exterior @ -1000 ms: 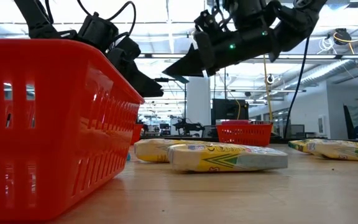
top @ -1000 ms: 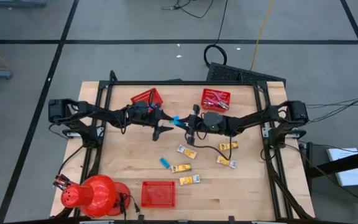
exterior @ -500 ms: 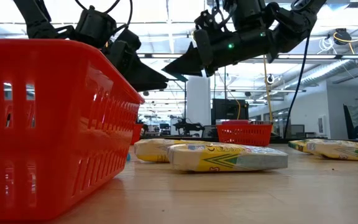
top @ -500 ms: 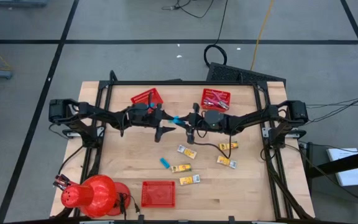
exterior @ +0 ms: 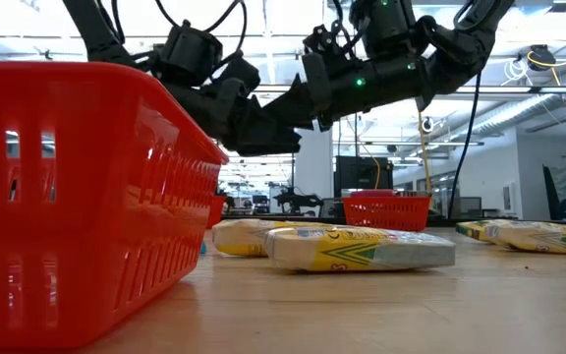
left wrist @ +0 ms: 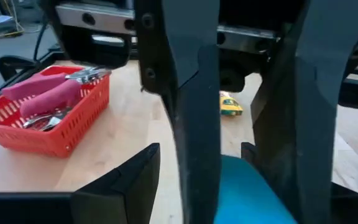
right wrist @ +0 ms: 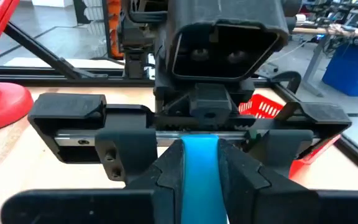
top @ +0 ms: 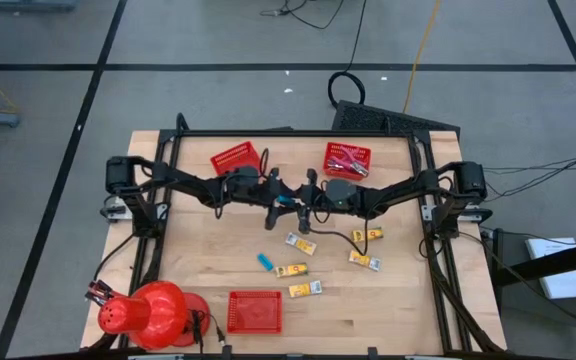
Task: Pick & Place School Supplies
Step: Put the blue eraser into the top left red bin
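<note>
The right gripper (top: 293,200) was clamped on a smooth light-blue block (right wrist: 199,167), held above mid-table. The left gripper (top: 280,196) met it nose to nose, its dark fingers (left wrist: 194,124) spread on either side of the same block; whether they touched it could not be told. A second blue block (top: 265,262) lay on the pale wooden table (top: 208,255) among five glossy yellow packets (top: 300,244) with white ends. There were three red mesh baskets: the far-right basket (top: 347,159) held pink-handled tools (left wrist: 45,93), while the far-left basket (top: 236,157) and the near basket (top: 255,311) looked empty.
</note>
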### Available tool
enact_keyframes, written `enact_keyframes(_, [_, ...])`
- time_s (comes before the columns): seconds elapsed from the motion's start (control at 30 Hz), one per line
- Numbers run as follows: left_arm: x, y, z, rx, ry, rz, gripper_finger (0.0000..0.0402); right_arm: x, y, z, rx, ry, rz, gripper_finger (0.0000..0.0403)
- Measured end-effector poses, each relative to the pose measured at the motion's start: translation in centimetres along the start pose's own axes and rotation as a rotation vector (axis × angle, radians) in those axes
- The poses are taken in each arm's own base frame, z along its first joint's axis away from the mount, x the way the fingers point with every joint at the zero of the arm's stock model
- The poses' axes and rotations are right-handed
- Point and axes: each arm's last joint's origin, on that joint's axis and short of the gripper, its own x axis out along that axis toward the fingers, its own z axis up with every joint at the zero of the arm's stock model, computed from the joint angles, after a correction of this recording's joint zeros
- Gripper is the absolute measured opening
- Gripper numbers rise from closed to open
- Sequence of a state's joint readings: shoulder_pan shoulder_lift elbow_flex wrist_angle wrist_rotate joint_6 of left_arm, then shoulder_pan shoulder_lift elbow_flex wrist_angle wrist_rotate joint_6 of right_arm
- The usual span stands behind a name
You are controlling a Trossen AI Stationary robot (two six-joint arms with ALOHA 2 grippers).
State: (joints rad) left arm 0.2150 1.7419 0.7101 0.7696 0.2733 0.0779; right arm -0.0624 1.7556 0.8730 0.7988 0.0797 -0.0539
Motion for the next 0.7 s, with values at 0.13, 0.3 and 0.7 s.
enact_keyframes(0.13, [0.04,-0.09,-0.12,0.018,0.005,-0.035,0.0225,0.03,0.03,-0.33,0.001,0.032,0.005,0.0063])
enact_keyframes(0.3, [0.0,-0.1,-0.07,0.021,0.007,-0.032,0.0223,0.02,0.04,-0.59,-0.004,0.06,0.005,0.0063])
enact_keyframes(0.7, [-0.12,0.21,-0.44,0.041,0.042,-0.032,0.0095,0.01,-0.08,-0.81,0.02,0.081,0.003,0.0053])
